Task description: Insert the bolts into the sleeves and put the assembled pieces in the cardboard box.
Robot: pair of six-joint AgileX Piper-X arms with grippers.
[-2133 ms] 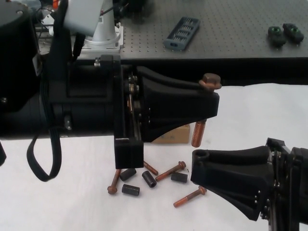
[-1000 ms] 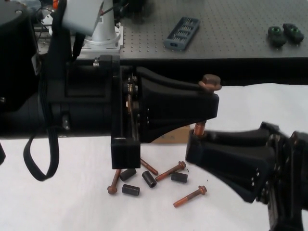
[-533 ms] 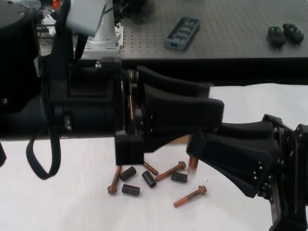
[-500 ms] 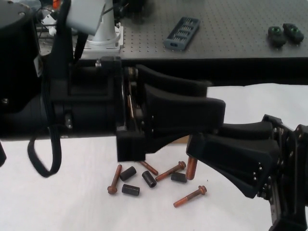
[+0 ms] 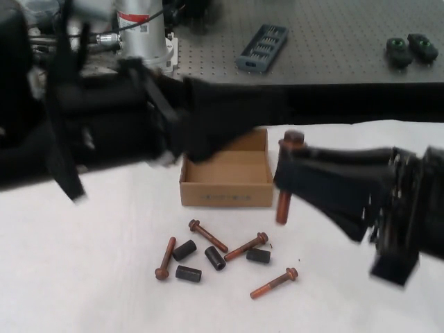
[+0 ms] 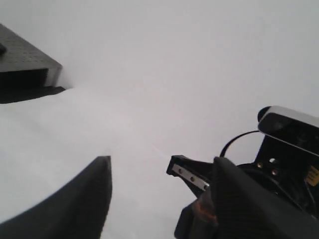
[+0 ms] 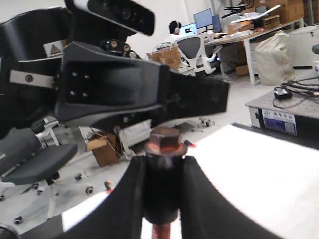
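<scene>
Coppery metal bolt [image 7: 162, 144], matt black sleeves [image 5: 188, 274], cardboard box [image 5: 226, 195], white cloth [image 5: 83, 277]

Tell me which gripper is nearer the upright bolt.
Right. The right gripper is shut on a black sleeve with the bolt through it, holding it upright beside the cardboard box. The left gripper is open, clear of the bolt, off to its left.

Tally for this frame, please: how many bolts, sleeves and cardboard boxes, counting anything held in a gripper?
Bolts: 5, four on the cloth at, plus the held bolt in the right gripper
Sleeves: 5, four loose plus the held sleeve in the right gripper
Cardboard box: 1
Total: 11
</scene>
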